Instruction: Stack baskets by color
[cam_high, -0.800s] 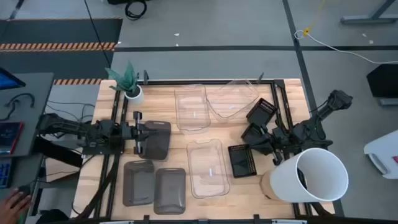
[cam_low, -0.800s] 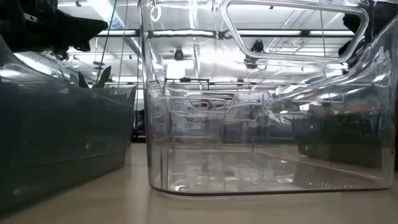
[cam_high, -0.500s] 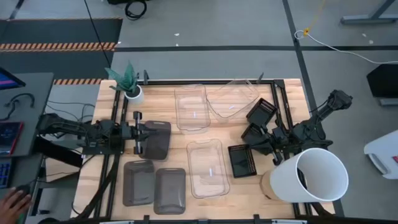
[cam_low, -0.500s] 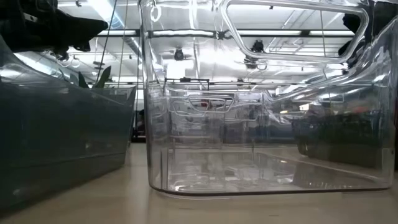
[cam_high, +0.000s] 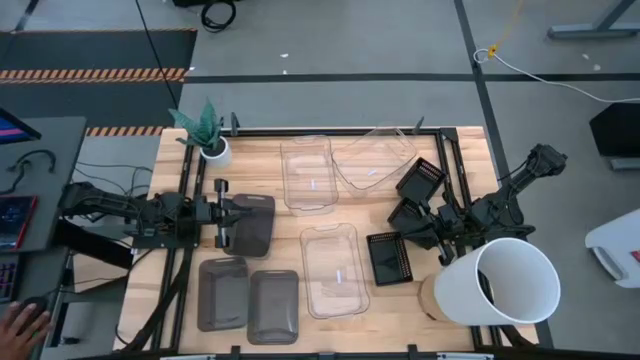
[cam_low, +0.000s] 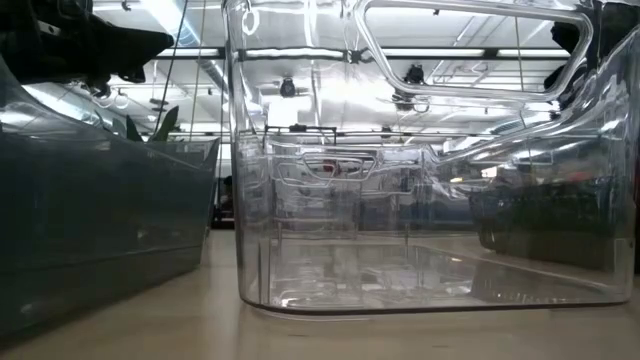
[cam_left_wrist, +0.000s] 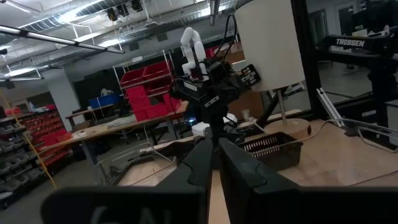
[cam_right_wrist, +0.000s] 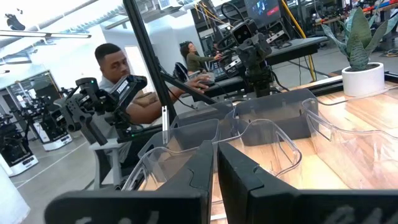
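- High view: 3 smoky grey baskets sit at the table's left, 1 (cam_high: 252, 222) just under the left gripper (cam_high: 222, 224), 2 more (cam_high: 248, 302) side by side nearer the front edge.
- Clear baskets (cam_high: 334, 268) fill the middle; 1 at the back (cam_high: 375, 157) lies tilted. Small black perforated baskets (cam_high: 390, 258) cluster beside the right gripper (cam_high: 436, 240).
- Left wrist view shows its fingers (cam_left_wrist: 200, 163) pressed together on nothing; right wrist view shows the same, fingers (cam_right_wrist: 204, 167) closed and empty.
- These bins look like light, stiff, thin-walled plastic, likely slick. A pinch on a long-side rim seems the safest hold; the clear walls may flex.
- Nothing is nested yet, so sorting appears barely begun.
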